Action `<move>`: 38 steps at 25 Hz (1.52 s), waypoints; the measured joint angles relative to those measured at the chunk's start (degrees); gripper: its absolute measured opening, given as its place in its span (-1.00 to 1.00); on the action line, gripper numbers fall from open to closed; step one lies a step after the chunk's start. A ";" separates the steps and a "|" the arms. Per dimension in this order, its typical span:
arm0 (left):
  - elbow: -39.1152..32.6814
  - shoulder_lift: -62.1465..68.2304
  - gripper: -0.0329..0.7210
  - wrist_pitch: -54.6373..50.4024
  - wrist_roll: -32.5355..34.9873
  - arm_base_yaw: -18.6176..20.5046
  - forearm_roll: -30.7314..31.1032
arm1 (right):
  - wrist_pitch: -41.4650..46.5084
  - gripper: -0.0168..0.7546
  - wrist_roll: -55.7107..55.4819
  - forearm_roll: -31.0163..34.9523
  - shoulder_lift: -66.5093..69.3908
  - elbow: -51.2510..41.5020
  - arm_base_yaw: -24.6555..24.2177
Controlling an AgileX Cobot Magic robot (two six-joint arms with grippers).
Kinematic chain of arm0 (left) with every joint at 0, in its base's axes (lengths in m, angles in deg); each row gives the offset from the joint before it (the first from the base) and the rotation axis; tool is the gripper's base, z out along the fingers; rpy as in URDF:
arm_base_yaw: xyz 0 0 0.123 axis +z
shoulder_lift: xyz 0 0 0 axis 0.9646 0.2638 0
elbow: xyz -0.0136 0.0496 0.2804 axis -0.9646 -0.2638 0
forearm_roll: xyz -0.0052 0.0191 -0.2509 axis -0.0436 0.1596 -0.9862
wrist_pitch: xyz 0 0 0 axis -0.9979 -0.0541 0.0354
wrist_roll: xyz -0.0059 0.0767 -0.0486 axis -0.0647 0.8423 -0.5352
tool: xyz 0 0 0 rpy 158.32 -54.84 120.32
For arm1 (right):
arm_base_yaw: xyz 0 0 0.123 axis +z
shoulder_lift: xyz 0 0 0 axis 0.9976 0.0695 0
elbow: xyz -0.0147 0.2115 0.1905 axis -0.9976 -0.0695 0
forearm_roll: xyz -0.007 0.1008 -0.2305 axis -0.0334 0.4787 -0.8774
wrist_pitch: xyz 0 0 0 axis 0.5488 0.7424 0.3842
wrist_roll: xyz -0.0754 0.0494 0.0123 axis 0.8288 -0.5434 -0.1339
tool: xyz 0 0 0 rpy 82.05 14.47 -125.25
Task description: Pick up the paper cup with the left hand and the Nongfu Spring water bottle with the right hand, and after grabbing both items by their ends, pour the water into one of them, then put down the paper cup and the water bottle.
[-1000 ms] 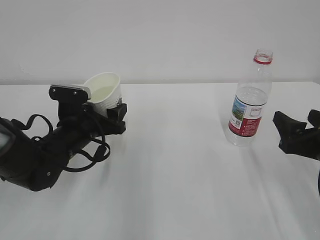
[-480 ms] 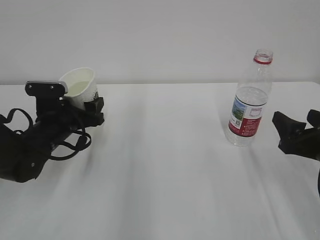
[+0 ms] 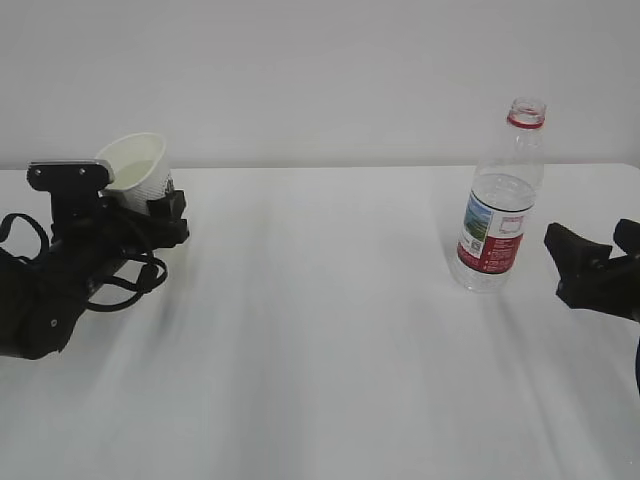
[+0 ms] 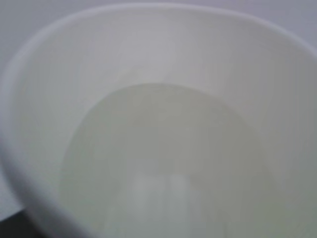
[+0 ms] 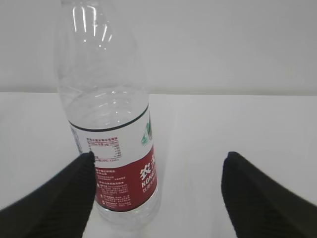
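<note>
At far left, left hand point(image 3: 150, 200) grips tilted paper cup point(image 3: 137, 172).

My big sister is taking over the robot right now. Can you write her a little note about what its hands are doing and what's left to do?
Left hand: jaws closed around the paper cup, tilted, at the table's far left.
Right hand: jaws open, empty, just right of the Nongfu Spring water bottle.
Bottle: upright on the table, uncapped, not gripped.
Cup: liquid seems to sit inside it.
Done: cup is picked up.
Left: whether pouring has happened is unclear; the cup still needs setting down.
</note>
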State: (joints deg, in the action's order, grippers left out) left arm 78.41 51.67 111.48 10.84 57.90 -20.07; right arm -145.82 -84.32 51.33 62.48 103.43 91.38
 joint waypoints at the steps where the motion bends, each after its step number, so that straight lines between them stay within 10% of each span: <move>1: 0.00 0.00 0.49 -0.15 0.00 0.00 -0.26 | 0.00 0.58 0.00 0.00 0.00 0.00 0.00; 38: -0.62 3.91 0.50 0.91 0.09 0.00 -0.95 | 0.00 0.58 0.00 -0.04 0.00 0.00 0.00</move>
State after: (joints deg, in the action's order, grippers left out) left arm 77.79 55.58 112.39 10.93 57.90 -21.02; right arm -145.82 -84.32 51.28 62.48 103.43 91.38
